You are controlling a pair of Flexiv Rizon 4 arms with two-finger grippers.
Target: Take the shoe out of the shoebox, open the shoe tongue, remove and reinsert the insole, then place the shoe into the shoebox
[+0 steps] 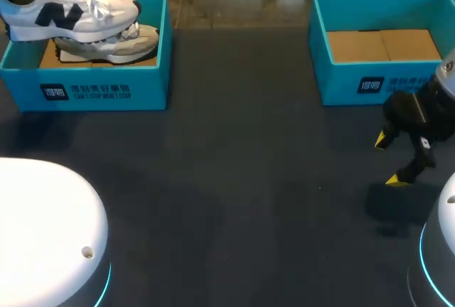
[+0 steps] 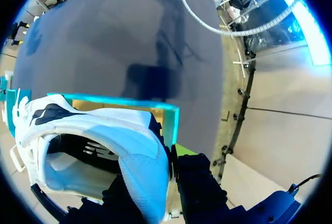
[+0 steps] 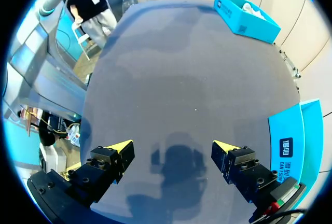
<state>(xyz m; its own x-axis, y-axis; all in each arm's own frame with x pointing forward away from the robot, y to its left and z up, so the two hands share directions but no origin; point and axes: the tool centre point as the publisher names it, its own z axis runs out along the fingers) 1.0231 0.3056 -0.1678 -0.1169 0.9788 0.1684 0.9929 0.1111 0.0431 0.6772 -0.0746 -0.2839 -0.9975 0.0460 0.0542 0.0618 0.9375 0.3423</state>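
A white sneaker with a navy mark hangs level over the left teal shoebox at the table's far left. In the left wrist view my left gripper is shut on the heel collar of the sneaker, with the shoebox's wall just beyond it. A second pale shoe lies inside that box. My right gripper hovers open and empty over bare table near the right shoebox. Its fingers are spread wide in the right wrist view.
The right shoebox holds only brown cardboard. The dark table top stretches between the two boxes. White arm bases stand at the near corners.
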